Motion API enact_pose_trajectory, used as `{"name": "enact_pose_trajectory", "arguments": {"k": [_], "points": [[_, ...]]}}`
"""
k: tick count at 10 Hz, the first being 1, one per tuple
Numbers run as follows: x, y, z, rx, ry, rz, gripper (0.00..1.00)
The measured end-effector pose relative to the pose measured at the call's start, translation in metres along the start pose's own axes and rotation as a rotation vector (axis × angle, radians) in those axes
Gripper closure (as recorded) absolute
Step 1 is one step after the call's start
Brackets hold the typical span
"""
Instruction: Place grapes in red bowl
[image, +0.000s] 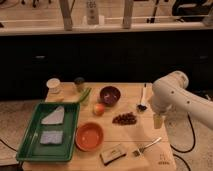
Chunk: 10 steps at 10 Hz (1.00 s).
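The grapes (125, 118), a small dark reddish-brown bunch, lie on the wooden table, right of centre. The red bowl (90, 136) stands near the front of the table, left of the grapes and beside the green tray; its inside looks plain. My white arm reaches in from the right. My gripper (159, 120) hangs at the table's right side, to the right of the grapes and apart from them. It holds nothing that I can see.
A dark purple bowl (110, 94) and an orange-peach fruit (99, 108) sit behind the red bowl. The green tray (30, 150) holds sponges at left. A black spoon (143, 100), a fork (149, 145), a wrapped bar (113, 153), a white cup (53, 86) and a dark jar (79, 83) are also on the table.
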<state>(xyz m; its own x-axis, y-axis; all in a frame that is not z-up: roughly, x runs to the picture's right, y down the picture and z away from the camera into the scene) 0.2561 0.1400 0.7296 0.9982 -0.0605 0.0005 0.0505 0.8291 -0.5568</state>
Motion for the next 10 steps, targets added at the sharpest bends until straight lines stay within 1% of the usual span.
{"name": "enact_pose_trajectory", "arguments": {"k": [1, 4, 7, 9, 10], "points": [[-0.005, 0.001, 0.007, -0.009, -0.009, -0.012, 0.2], [-0.022, -0.003, 0.038, -0.018, -0.023, -0.055, 0.2], [-0.029, -0.006, 0.046, -0.026, -0.037, -0.084, 0.2], [-0.037, -0.007, 0.059, -0.04, -0.051, -0.111, 0.2], [-0.04, -0.008, 0.064, -0.04, -0.053, -0.123, 0.2]]}}
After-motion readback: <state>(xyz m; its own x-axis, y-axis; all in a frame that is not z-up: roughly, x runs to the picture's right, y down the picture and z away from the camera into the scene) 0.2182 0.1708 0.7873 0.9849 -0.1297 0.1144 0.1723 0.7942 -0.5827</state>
